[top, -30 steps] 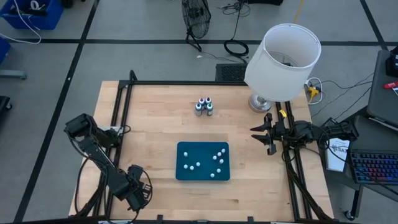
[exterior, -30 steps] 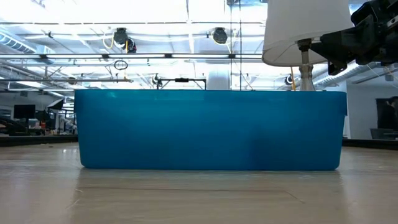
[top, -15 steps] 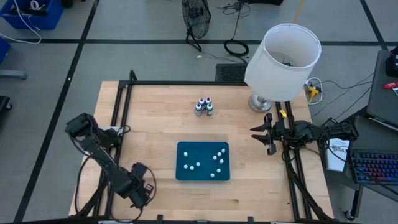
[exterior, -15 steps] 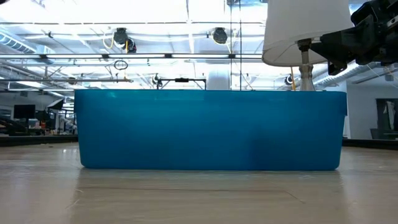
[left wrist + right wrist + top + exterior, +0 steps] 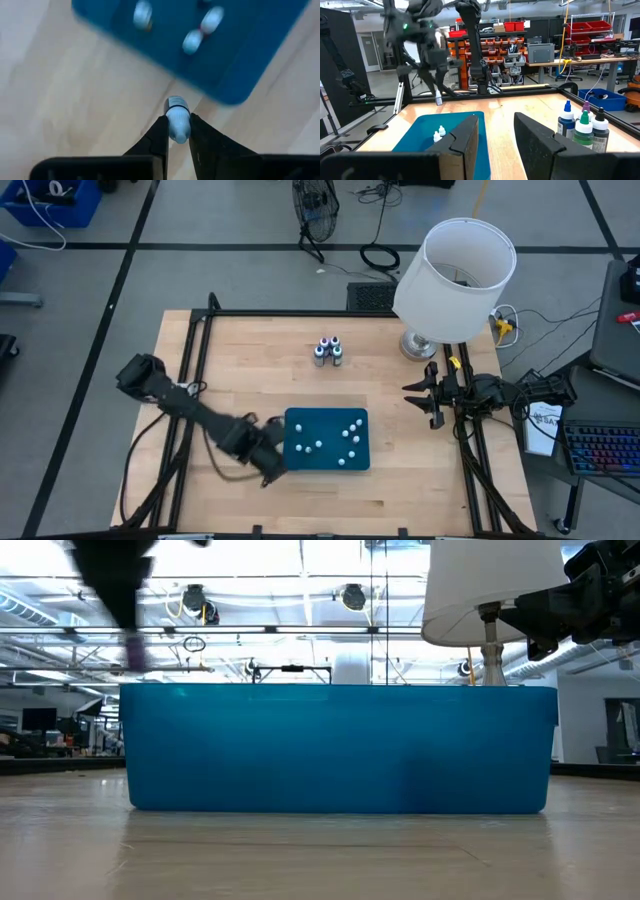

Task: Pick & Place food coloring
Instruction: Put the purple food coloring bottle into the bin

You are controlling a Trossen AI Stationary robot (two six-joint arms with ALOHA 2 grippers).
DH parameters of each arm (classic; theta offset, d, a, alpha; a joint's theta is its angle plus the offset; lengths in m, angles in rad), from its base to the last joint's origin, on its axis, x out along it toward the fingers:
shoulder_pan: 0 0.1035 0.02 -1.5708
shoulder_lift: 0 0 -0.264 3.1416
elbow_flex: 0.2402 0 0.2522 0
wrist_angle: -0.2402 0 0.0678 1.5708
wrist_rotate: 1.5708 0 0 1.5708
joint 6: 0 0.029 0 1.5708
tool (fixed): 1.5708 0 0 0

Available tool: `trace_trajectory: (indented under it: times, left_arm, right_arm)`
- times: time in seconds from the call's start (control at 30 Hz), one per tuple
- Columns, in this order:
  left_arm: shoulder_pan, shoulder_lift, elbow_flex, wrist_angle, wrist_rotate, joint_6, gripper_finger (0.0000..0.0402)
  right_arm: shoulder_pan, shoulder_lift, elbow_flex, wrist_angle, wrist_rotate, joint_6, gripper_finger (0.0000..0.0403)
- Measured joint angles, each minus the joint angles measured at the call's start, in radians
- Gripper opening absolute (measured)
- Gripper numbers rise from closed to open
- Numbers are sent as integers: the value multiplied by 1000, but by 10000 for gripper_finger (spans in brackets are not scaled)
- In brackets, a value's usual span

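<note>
Wood tabletop (image 5: 250, 380) carries a teal tray (image 5: 326, 439) near its front middle, with a scatter of small white-capped bottles (image 5: 345, 438) lying inside it. Farther back on the table, well apart from the tray, stands a tight cluster of four upright food coloring bottles (image 5: 328, 351); the right wrist view shows them with blue, purple, green and dark tips (image 5: 583, 125). The left gripper (image 5: 270, 463) moves well above the table just beside the tray's left front corner, its arm stretched across from the table's left edge. In the left wrist view its two dark fingers (image 5: 159, 137) are closed on a tiny white-capped bottle (image 5: 177, 120), which stands out beyond the fingertips, above bare wood just short of the tray's corner (image 5: 235, 85); three more small bottles lie blurred inside the tray there. The right gripper (image 5: 432, 398) waits at the table's right edge, near the base of a white-shaded lamp (image 5: 455, 275), pointing inward toward the tray. Its fingers (image 5: 465, 142) stand somewhat apart with nothing between them. From table height the tray's long wall (image 5: 338, 748) fills the middle, with the left arm a dark blur above its left end.
</note>
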Motion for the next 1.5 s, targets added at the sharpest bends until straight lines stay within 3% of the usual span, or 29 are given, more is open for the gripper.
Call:
trace_trajectory:
  times: [0.13, 0.3, 0.57, 1.5]
  left_arm:
    - [90, -1, 49, 14, 19, 175, 53]
    - [162, 19, 43, 15, 49, 268, 53]
    - [172, 124, 48, 75, 164, 383, 53]
    - [157, 290, 80, 157, 239, 415, 53]
  right_arm:
    - [0, 0, 0, 0, 0, 0, 114]
    - [0, 0, 0, 0, 0, 0, 114]
    - [0, 0, 0, 0, 0, 0, 114]
    - [0, 0, 0, 0, 0, 0, 114]
